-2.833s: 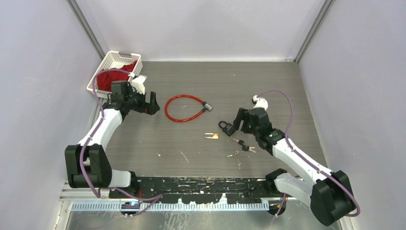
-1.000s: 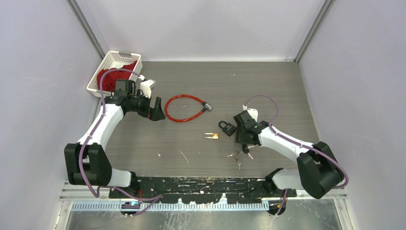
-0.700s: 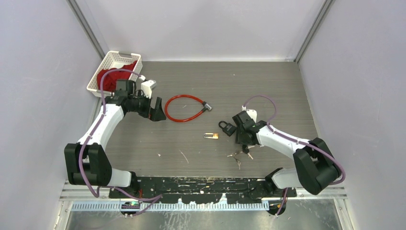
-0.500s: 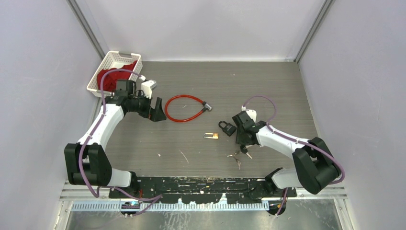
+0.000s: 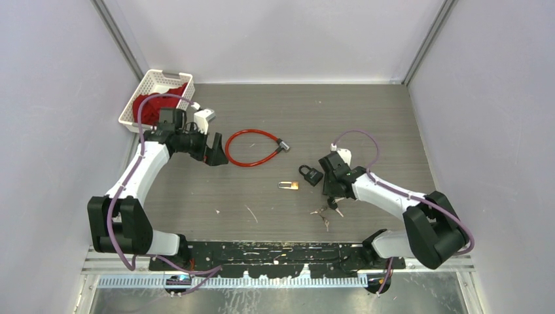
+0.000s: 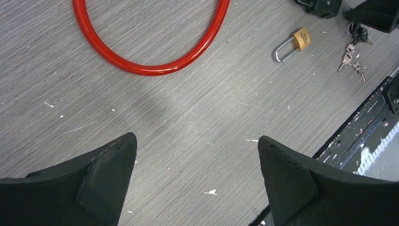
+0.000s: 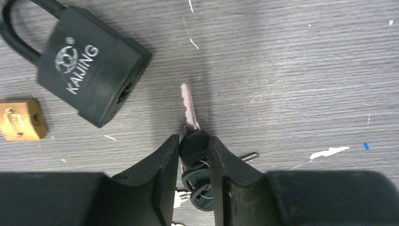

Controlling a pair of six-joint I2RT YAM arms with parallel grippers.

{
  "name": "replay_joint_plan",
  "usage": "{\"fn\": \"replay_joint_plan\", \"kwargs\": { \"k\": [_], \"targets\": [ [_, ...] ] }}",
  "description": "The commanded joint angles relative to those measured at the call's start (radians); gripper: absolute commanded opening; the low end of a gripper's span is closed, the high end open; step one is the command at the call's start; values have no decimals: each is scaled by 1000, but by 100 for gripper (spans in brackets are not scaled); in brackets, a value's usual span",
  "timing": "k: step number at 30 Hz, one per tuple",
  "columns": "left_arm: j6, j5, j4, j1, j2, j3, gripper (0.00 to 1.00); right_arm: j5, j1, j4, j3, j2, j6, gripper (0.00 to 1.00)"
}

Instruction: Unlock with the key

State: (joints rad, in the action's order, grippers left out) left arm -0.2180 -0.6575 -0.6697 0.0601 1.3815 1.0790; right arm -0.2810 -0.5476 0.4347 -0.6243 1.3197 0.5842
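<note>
The right gripper [image 7: 193,139] is clenched on the dark head of the black-headed key [image 7: 189,106], low on the table [image 5: 366,118], right of its middle and nearer the near edge than the far one. More keys on the same ring are bunched between the fingers [image 7: 162,160] behind the held one. The bare blade sticks out past the fingertips toward the keyway end of the black padlock [image 7: 89,70], which lies flat just beside it with a narrow strip of bare surface between them. The brass padlock [image 7: 19,120] lies just beside the black one, on its near-left side, apart from it. A bunch of silver keys [image 5: 322,212] rests close behind the right gripper, toward the near edge, where the black mounting rail [image 5: 275,252] runs. The left gripper [image 5: 213,149] hangs released, fingers spread wide, over the left part of the table beside the red cable lock [image 5: 252,147], whose loop lies flat. The white basket [image 5: 152,82] holding red cloth [image 5: 157,101] sits in the far left corner. Open surface stretches along the far edge and down the right edge up to the walls.
</note>
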Motion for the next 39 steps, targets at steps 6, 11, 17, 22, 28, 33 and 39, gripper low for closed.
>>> {"fn": "replay_joint_plan", "kwargs": {
  "k": [6,11,17,22,28,33,39],
  "targets": [
    [-60,-61,-31,29,-63,15,99,99,-2,67,-113,-136,-92,2],
    [-184,-85,-119,69,-85,32,99,159,-2,129,-186,-161,-139,1],
    [-229,-63,-185,82,-94,55,99,28,-2,145,-132,-136,-95,48],
    [-213,-67,-177,82,-95,45,99,12,-2,73,-60,-83,-36,50],
    [-196,-66,-160,83,-100,44,99,-22,-2,27,-24,-46,-9,50],
    [-181,-72,-159,82,-98,41,99,3,-2,-10,-21,-2,-10,49],
    [-179,-67,-128,83,-101,31,99,23,-2,-45,20,23,14,42]
  ]
}}
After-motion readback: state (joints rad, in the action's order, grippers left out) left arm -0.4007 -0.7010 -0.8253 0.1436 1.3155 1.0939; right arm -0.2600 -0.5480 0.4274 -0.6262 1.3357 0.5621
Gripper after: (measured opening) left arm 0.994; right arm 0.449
